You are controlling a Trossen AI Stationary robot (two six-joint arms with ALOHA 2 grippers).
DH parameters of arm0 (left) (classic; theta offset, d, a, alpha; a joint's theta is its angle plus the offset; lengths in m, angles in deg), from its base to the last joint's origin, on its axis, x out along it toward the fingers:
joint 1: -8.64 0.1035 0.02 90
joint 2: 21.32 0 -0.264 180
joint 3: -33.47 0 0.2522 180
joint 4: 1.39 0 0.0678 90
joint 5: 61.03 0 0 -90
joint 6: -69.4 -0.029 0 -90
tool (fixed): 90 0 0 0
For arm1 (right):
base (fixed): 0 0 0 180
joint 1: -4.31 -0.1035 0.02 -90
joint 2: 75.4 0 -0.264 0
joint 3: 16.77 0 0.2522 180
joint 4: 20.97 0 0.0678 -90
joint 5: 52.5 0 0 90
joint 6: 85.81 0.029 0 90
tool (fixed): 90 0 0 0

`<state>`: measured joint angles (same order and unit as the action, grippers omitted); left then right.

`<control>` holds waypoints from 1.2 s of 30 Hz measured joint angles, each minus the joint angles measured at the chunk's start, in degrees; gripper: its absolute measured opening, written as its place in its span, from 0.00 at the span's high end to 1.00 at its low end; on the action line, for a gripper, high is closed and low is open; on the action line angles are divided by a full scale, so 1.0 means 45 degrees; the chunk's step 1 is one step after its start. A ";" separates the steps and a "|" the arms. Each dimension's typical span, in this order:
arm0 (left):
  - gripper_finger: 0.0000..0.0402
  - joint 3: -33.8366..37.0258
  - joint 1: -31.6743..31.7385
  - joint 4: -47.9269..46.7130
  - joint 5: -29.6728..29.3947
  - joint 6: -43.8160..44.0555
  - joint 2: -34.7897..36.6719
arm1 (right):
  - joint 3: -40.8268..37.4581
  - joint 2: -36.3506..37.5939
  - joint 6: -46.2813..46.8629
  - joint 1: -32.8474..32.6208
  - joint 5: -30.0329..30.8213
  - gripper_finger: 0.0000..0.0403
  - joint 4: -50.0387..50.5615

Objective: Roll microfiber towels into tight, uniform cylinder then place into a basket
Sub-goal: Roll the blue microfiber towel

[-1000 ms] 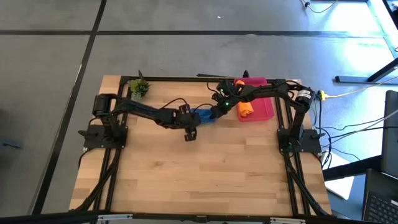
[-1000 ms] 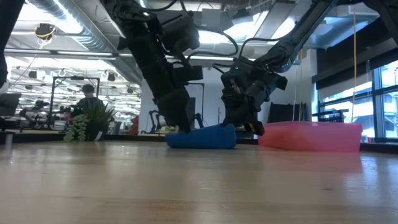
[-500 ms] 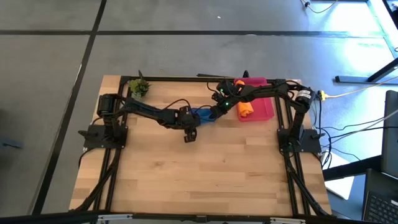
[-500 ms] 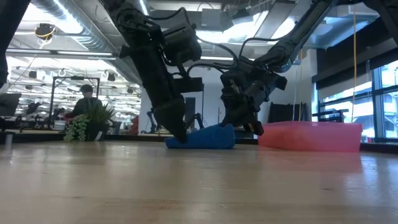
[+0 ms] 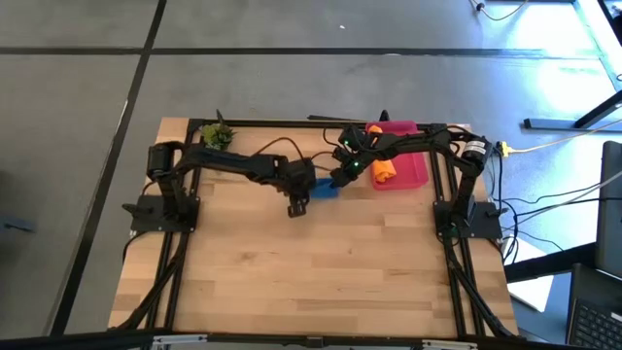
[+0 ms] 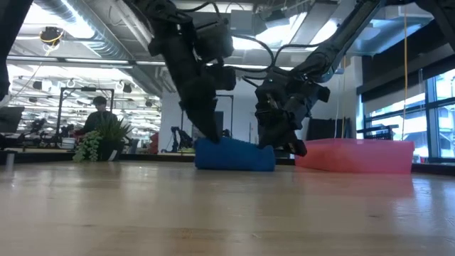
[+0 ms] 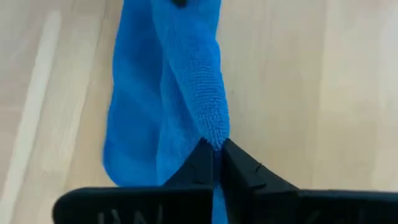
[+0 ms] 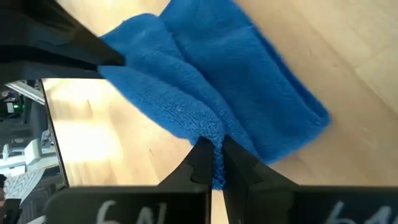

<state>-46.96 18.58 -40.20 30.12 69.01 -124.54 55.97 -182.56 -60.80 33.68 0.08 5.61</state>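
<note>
The blue towel point(image 5: 326, 188) lies bunched and folded along its length on the table, just left of the pink basket point(image 5: 413, 173). The orange towel point(image 5: 386, 170) lies rolled inside the basket. My left gripper point(image 7: 216, 155) is shut on the blue towel's left end. My right gripper point(image 8: 213, 158) is shut on its right end, the one nearer the basket. In the low view the towel point(image 6: 234, 155) sits as a thick lump between the two grippers. My left gripper pinches a raised fold point(image 7: 214, 134) at the blue towel's left end between its two fingers. It comes steeply from above, slanting from the table's left. The towel's underside stays on the table. My right gripper pinches a bunched fold of several layers point(image 8: 211, 132) at the towel's right end between its two fingers. It slants down from the table's right. The towel spreads out beyond the fingers and lies on the table.
A small potted plant point(image 5: 218, 136) stands at the table's far left corner. The basket's near wall point(image 6: 355, 158) rises just right of the blue towel. The wide near half of the wooden table point(image 5: 311, 272) holds nothing.
My left gripper has swung toward the table's right and a little up, tipped steeper, and shut on the blue towel's left end. That end has been pushed in and raised, so the towel now stands shorter and thicker. The right end has stayed in place.
</note>
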 joint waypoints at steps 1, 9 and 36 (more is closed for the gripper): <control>1.00 -0.0078 0.0133 -0.0008 0.0341 0.0006 0.0000 | 0.0000 0.0000 -0.0007 0.0000 0.0019 0.96 0.0040; 1.00 -0.0413 0.1389 -0.0125 0.2871 0.0404 -0.0009 | 0.0000 0.0000 -0.0104 -0.0121 0.0513 0.96 0.0333; 1.00 -0.0490 0.2971 -0.0202 0.4720 0.0399 -0.1541 | -0.0005 -0.0005 -0.0357 -0.0287 0.0474 0.96 0.0873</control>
<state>-49.17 31.95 -41.11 51.36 70.81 -131.48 55.95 -182.58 -62.41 32.39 2.21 9.54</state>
